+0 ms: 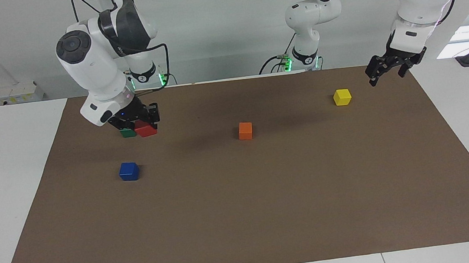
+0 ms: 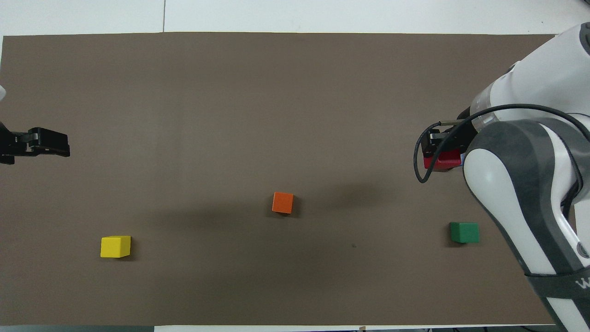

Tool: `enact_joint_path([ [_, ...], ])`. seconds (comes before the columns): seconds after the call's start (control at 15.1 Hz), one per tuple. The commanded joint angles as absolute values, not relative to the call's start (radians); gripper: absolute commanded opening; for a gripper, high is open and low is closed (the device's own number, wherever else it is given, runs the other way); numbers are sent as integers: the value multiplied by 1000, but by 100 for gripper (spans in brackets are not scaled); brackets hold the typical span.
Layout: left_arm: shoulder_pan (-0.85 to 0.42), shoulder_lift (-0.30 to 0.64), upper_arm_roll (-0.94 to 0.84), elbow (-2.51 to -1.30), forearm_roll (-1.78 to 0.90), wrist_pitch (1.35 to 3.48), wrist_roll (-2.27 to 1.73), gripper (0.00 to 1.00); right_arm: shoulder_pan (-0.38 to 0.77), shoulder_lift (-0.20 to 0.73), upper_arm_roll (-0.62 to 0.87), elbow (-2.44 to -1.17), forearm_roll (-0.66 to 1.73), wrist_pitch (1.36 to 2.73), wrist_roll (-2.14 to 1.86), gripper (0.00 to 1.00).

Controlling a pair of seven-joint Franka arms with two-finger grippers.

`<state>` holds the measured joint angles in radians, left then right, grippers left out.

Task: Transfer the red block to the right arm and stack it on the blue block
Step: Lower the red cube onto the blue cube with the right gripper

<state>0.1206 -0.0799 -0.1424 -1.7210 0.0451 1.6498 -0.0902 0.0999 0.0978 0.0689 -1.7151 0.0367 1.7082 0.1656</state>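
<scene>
Jaws of the right gripper [image 1: 140, 122] pinch the red block [image 1: 145, 128], raised above the table [image 1: 267, 197]; the blue block [image 1: 129, 171] sits at its six o'clock. Left gripper [image 1: 387, 72] waits, jaws spread, over the table's edge, at the yellow block's [image 1: 342, 97] two o'clock.

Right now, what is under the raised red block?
The brown mat, with the blue block near but not directly below the red block in the right tool. From overhead, arm and red block hide the blue one.
</scene>
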Motion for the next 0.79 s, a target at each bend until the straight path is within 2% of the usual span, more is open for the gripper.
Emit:
enact_joint_path([
  [0.0, 84, -95, -84, -1741, 14, 1678, -48, 100, 97, 64, 75, -1840, -56, 1828, 222, 0],
  [0.13, 80, -26, -97, -1663, 24, 1648, -51, 100, 86, 55, 74, -1920, -100, 1919, 229, 0],
  [0.73, 64, -48, -94, -1687, -21, 1654, -51, 100, -8, 90, 74, -2101, -163, 2197, 209, 0],
])
